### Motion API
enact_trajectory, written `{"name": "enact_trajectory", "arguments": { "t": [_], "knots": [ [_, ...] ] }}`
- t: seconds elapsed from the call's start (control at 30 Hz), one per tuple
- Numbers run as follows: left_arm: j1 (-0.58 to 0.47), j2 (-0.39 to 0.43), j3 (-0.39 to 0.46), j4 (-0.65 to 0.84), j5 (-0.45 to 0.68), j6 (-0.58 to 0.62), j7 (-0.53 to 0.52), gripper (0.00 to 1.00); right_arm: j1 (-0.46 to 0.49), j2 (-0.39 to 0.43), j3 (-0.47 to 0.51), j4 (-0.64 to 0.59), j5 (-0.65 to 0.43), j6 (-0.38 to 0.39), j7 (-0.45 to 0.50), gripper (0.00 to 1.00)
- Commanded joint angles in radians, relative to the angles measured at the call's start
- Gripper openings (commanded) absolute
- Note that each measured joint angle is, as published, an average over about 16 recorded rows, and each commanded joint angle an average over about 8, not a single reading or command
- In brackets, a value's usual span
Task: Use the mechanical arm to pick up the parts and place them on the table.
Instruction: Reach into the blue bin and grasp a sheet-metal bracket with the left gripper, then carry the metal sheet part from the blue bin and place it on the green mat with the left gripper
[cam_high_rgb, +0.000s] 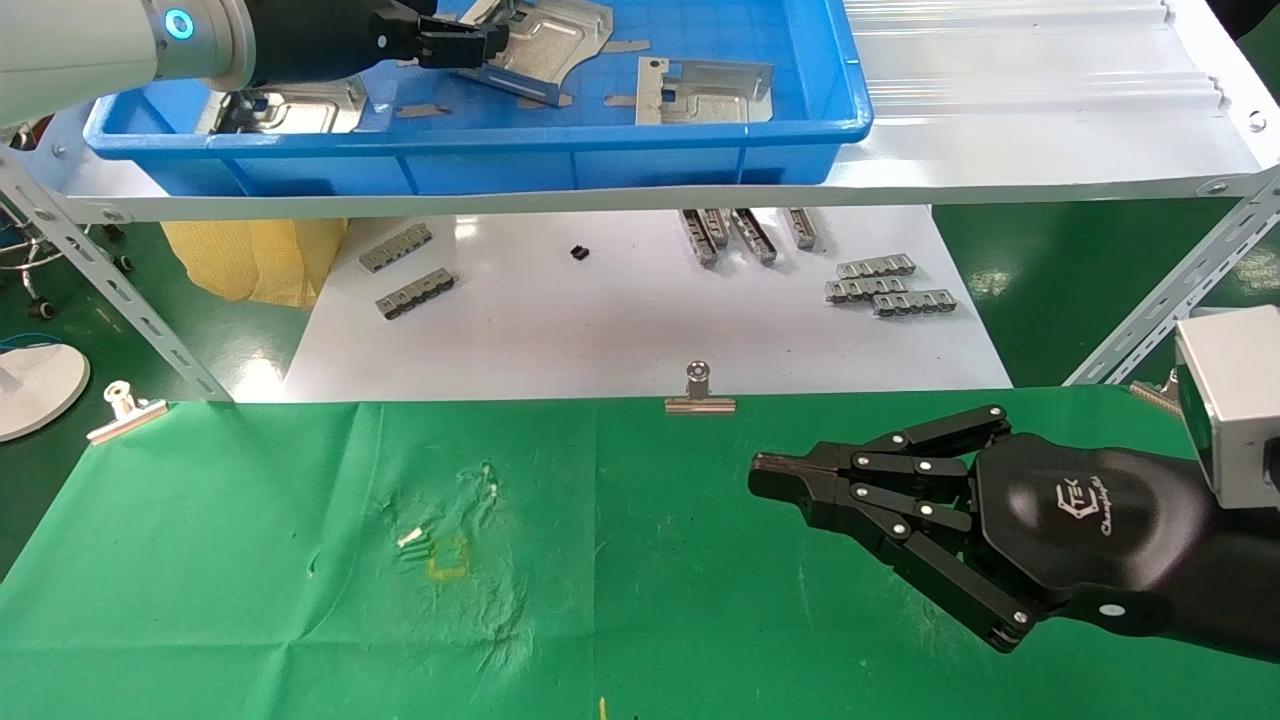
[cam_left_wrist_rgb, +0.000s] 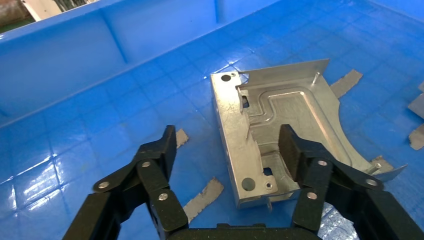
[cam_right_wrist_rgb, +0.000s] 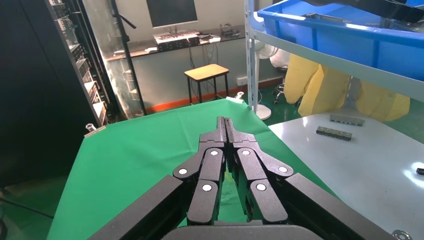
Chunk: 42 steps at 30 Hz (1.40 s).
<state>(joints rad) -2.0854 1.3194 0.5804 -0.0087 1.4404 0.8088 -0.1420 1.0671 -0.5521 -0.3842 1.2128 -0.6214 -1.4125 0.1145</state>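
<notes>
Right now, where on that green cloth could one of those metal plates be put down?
The green cloth is bare on its left side, between the binder clip and the yellow mark, and in the middle below the other clip. The right side is taken: the right pincer hovers there, shut.

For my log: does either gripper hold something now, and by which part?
Nothing is held. The open left gripper straddles a part's flange edge; the right gripper is shut, empty.

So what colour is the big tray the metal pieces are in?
Bright blue tray, clearest in the left wrist view.
</notes>
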Motion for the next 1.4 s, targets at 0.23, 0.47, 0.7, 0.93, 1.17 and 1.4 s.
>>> {"name": "enact_trajectory", "arguments": {
  "t": [0.23,0.47,0.7,0.93,1.17,1.4],
  "knots": [
    [0.005,0.002,-0.002,-0.002,-0.003,-0.010,0.002,0.00,0.000,0.000,0.000,0.000,0.000,0.000,0.000,0.06],
    [0.014,0.005,-0.009,-0.002,-0.014,-0.030,0.001,0.00,0.000,0.000,0.000,0.000,0.000,0.000,0.000,0.89],
    [0.017,0.006,-0.015,-0.005,-0.021,-0.042,-0.001,0.00,0.000,0.000,0.000,0.000,0.000,0.000,0.000,1.00],
    [-0.007,-0.011,-0.034,-0.030,-0.049,-0.007,0.016,0.00,0.000,0.000,0.000,0.000,0.000,0.000,0.000,1.00],
    [-0.032,-0.073,-0.057,-0.067,-0.087,0.173,0.076,0.00,0.000,0.000,0.000,0.000,0.000,0.000,0.000,1.00],
    [-0.032,-0.158,-0.065,-0.102,-0.108,0.448,0.172,0.00,0.000,0.000,0.000,0.000,0.000,0.000,0.000,1.00]
  ]
}}
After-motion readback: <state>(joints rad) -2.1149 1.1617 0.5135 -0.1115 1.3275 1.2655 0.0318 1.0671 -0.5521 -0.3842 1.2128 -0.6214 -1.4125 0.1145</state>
